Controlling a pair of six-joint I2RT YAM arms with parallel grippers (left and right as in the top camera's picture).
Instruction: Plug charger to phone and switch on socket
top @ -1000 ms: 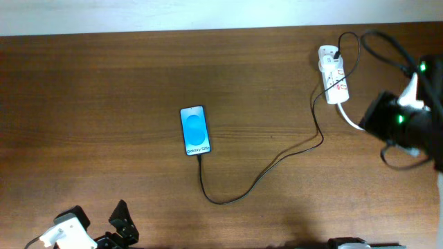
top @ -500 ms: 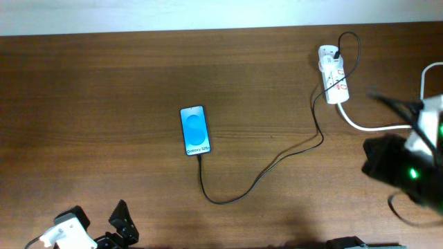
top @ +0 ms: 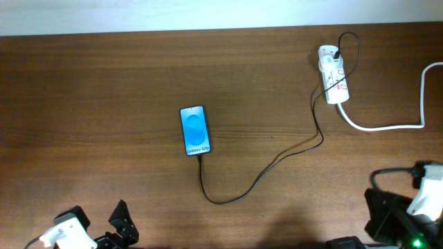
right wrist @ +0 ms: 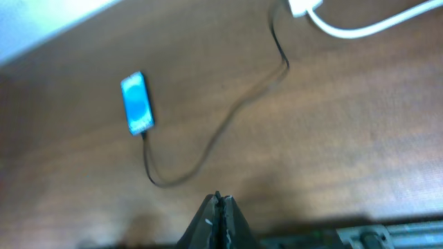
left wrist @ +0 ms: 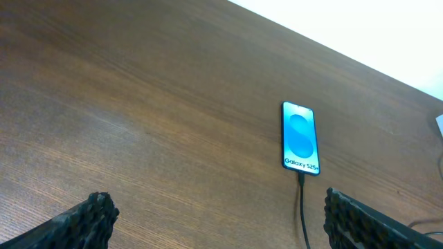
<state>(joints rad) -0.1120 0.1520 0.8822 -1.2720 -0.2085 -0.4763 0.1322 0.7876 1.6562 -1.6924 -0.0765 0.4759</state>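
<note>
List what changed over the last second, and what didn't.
The right gripper, shut and empty, drew back from beside the socket to the table's near right corner. Nothing was gripped or released. The phone, the charger running from its bottom edge, the socket and the open left gripper stayed put.

Left arm [top: 119, 223] showing a white block [top: 66, 232] on black links, left gripper [left wrist: 218, 207] with black fingers [left wrist: 361, 223] studded in fine bumps, right gripper [right wrist: 219, 200] slim and black, and the right arm [top: 391, 218] black with a white housing [top: 429, 197], a looping black cable [top: 377, 175] and a small green light [top: 415, 242].
</note>
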